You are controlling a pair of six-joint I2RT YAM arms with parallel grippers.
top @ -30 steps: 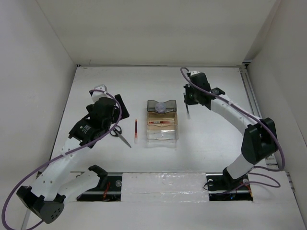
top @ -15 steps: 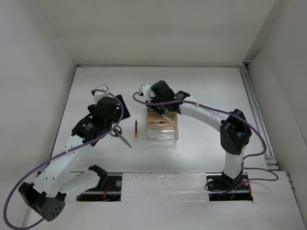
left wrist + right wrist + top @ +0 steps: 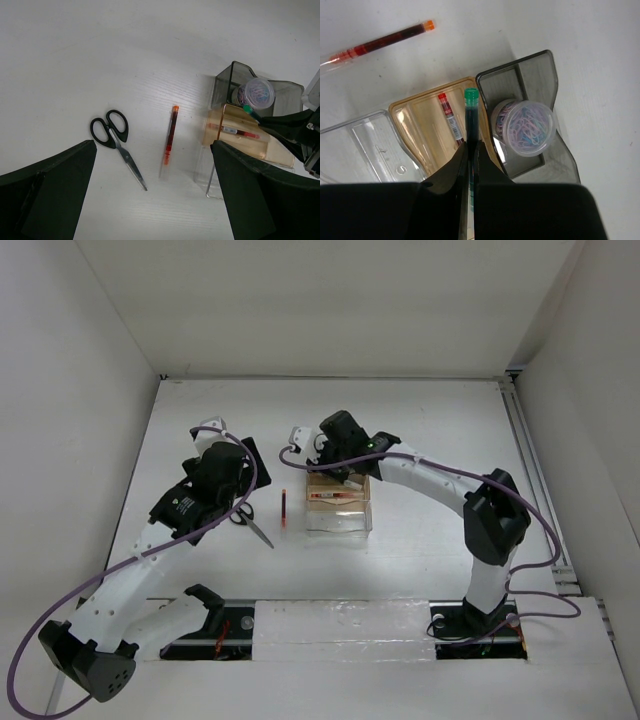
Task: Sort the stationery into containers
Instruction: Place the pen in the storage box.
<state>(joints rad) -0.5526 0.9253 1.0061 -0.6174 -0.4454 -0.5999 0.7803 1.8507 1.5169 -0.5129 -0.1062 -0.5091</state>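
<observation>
My right gripper (image 3: 471,146) is shut on a dark pen with a green cap (image 3: 471,112). It holds the pen over the edge between the amber bin (image 3: 415,131) and the smoky grey bin (image 3: 540,67). A red pen (image 3: 451,120) lies in the amber bin. A round tub of paper clips (image 3: 524,126) sits in the smoky bin, and the clear bin (image 3: 355,150) holds nothing I can see. Another red pen (image 3: 171,135) and the black-handled scissors (image 3: 115,140) lie on the table left of the bins. My left gripper (image 3: 153,150) hangs open above them.
The three joined bins (image 3: 338,505) stand mid-table between the arms. White walls close in the left, back and right sides. A rail (image 3: 530,460) runs along the table's right edge.
The right arm swung from the back right over to the bins, carrying the dark pen, and has since held nearly still. The left arm has not moved.
</observation>
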